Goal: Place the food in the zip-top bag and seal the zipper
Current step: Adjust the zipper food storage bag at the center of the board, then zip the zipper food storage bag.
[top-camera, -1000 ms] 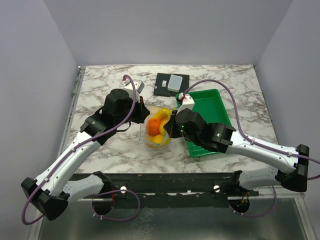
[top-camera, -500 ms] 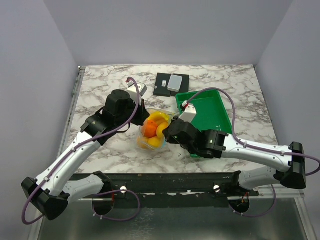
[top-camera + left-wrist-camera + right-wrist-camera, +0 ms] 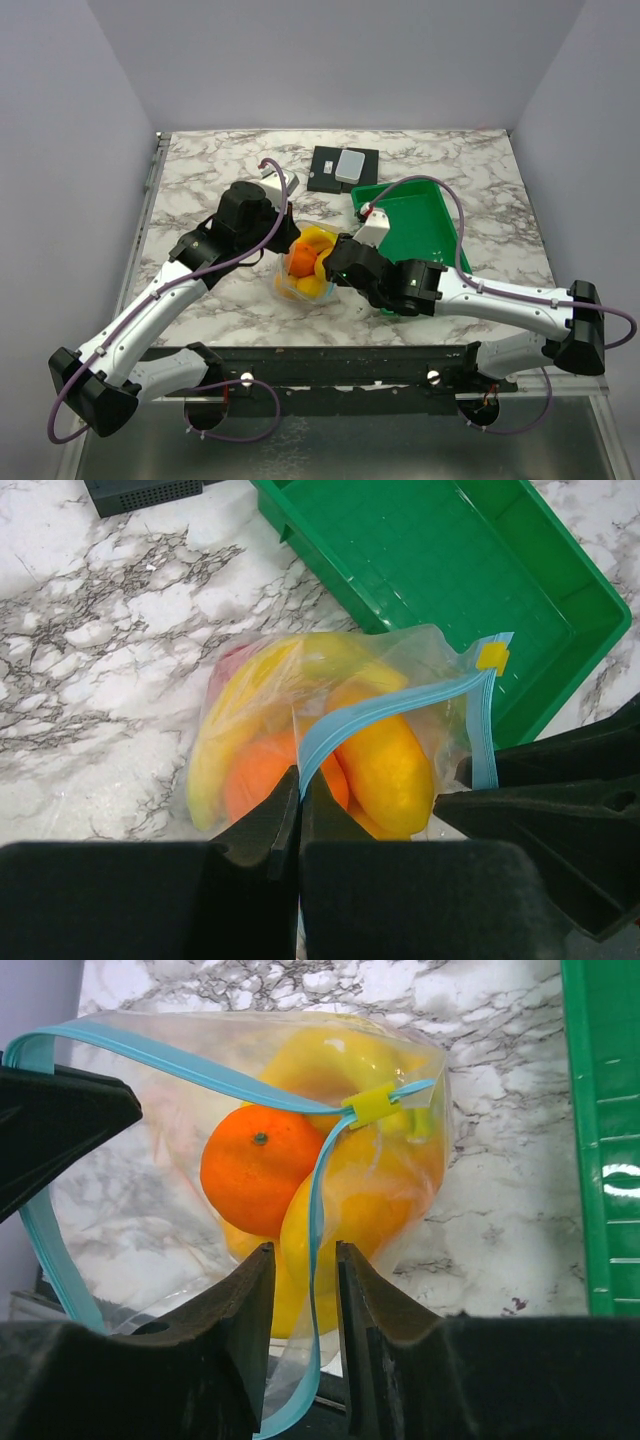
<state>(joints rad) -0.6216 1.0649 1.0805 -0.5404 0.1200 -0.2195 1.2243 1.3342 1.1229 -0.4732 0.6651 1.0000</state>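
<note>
The clear zip-top bag (image 3: 304,272) sits between my grippers, holding the food: a yellow banana bunch (image 3: 232,728), an orange fruit (image 3: 256,1168) and a yellow fruit (image 3: 388,765). My left gripper (image 3: 298,780) is shut on the light-blue zipper (image 3: 385,704) at one end of the mouth; it also shows in the top view (image 3: 284,241). My right gripper (image 3: 303,1260) is open a little, the zipper (image 3: 316,1222) hanging loose between its fingers; in the top view (image 3: 334,266) it is at the bag's right side. The yellow slider (image 3: 372,1106) sits partway along the strip.
The green tray (image 3: 425,213) stands just right of the bag and close behind my right arm; it shows bare in the left wrist view (image 3: 450,570). A black box (image 3: 343,168) with a pale lid on it lies at the back.
My right gripper sank a little and turned, still at the bag's zipper. The bag and left gripper sank slightly.
</note>
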